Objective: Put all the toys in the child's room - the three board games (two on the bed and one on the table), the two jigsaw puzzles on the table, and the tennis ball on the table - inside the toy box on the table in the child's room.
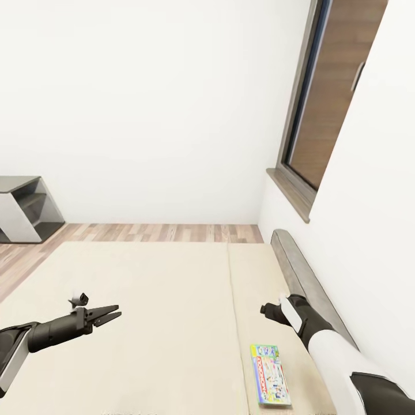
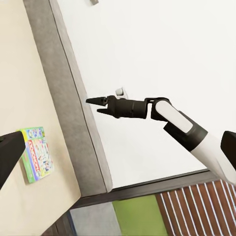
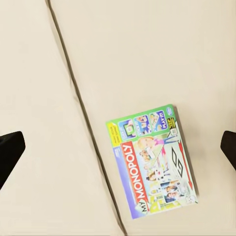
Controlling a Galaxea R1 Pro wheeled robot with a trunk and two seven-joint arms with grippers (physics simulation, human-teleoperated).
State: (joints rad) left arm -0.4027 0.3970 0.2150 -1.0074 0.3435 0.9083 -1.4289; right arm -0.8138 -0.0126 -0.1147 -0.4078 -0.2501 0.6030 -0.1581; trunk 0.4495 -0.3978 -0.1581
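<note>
One board game [image 1: 270,374], flat, green-edged, red Monopoly strip, is lying on the bed [image 1: 144,300]. Left fingers [image 1: 107,315] are hanging apart, empty; right fingers [image 2: 98,105] likewise.

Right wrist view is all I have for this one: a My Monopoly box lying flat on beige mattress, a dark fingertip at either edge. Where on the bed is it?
Observer: The board game lies on the mattress's narrow strip, next to the dark grey headboard.
Operator: Is the right claw down on the bed?
Observer: No. From the left wrist view, the right claw hangs in the air above the headboard side, fingers parted and holding nothing.
Operator: And the other arm?
Observer: The left claw is open and empty over the wide part of the mattress, well apart from the box.
</note>
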